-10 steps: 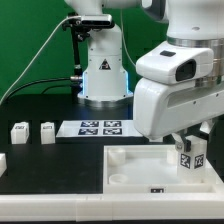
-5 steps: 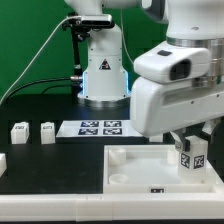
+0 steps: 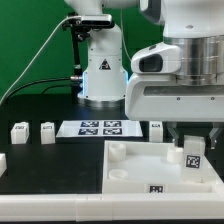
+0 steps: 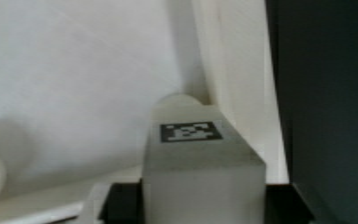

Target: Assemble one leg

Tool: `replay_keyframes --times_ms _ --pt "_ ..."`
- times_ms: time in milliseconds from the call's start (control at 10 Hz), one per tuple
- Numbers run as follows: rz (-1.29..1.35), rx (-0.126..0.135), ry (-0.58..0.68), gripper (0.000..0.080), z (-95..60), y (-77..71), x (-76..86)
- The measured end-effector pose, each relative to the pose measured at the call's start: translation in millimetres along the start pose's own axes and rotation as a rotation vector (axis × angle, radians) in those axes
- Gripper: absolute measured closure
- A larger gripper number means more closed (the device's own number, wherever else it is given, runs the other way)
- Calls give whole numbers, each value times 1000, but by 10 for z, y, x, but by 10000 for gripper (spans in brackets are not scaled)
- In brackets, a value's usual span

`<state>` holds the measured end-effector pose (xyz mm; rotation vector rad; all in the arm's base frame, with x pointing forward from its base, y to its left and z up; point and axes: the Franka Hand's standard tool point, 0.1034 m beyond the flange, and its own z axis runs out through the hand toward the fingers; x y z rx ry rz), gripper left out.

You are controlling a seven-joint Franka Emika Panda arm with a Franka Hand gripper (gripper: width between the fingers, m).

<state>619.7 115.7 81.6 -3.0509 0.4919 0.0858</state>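
My gripper [image 3: 191,146] is shut on a leg [image 3: 192,156], a small white block with a black-and-white tag. It holds the leg upright over the near corner of the white tray [image 3: 130,172], at the exterior view's right. In the wrist view the leg [image 4: 197,160] stands between my black fingers [image 4: 126,200], close to the tray's white wall [image 4: 238,70]. I cannot tell whether the leg's lower end touches the tray. Two more legs [image 3: 18,131] [image 3: 47,130] stand on the black table at the exterior view's left, and a third [image 3: 156,127] stands behind the tray.
The marker board [image 3: 100,127] lies behind the tray, in front of the robot base [image 3: 103,75]. A raised socket [image 3: 118,152] sits in the tray's far corner at the exterior view's left. A white part edge [image 3: 2,162] shows at the exterior view's left border.
My wrist has turned, so the arm body now sits higher in the exterior view. This uncovers the leg behind the tray. The held leg stays over the same tray corner.
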Motion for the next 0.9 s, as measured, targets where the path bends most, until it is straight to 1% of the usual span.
replay_keyframes --times_ms 400,500,600,800,900 --pt "455 -35 32 498 -25 217 79" --pt "509 -52 37 495 -32 279 91" --pt "511 -59 39 495 -34 302 94" --pt "504 -59 38 490 -28 300 92" --pt "503 -59 38 271 -27 297 91"
